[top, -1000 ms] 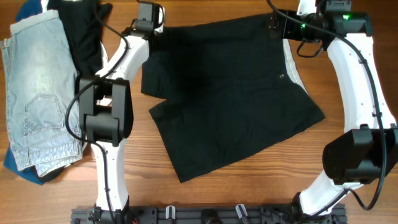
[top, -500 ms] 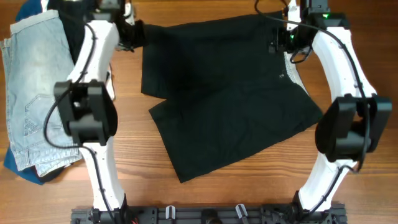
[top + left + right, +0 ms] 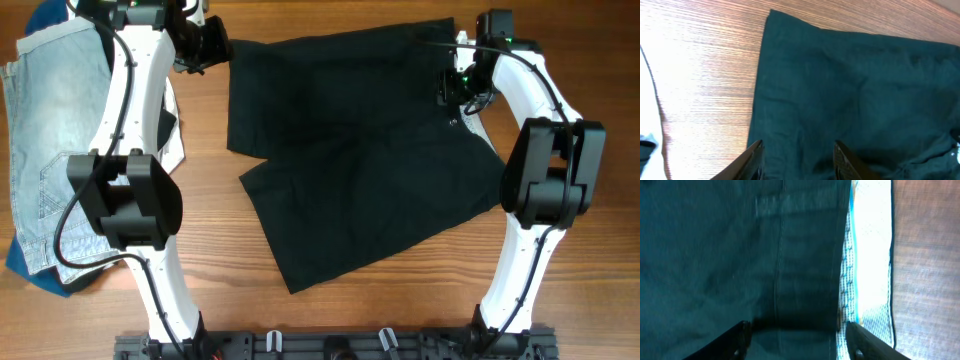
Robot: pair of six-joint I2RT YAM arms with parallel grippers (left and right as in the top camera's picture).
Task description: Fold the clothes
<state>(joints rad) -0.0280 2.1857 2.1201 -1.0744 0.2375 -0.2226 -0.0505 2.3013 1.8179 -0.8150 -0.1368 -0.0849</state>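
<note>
Compared with a second ago, the left gripper is sitting further out, having swung off the top edge of the black shorts. It is now hovering just beside their top-left corner, fingers spread apart and holding nothing. The right gripper is sitting lower along the shorts' right-hand waistband than before, its fingers also standing wide apart over the cloth. The shorts themselves are lying where they were, spread flat and slightly rumpled in the middle of the wood-grain table, one leg slanting down toward the near edge. Their fabric is looking matte and soft, with a straight stitched seam, and a white mesh lining is peeking out at the waistband. Well to the left of the shorts, pale faded denim is lying flat and neatly laid out.
</note>
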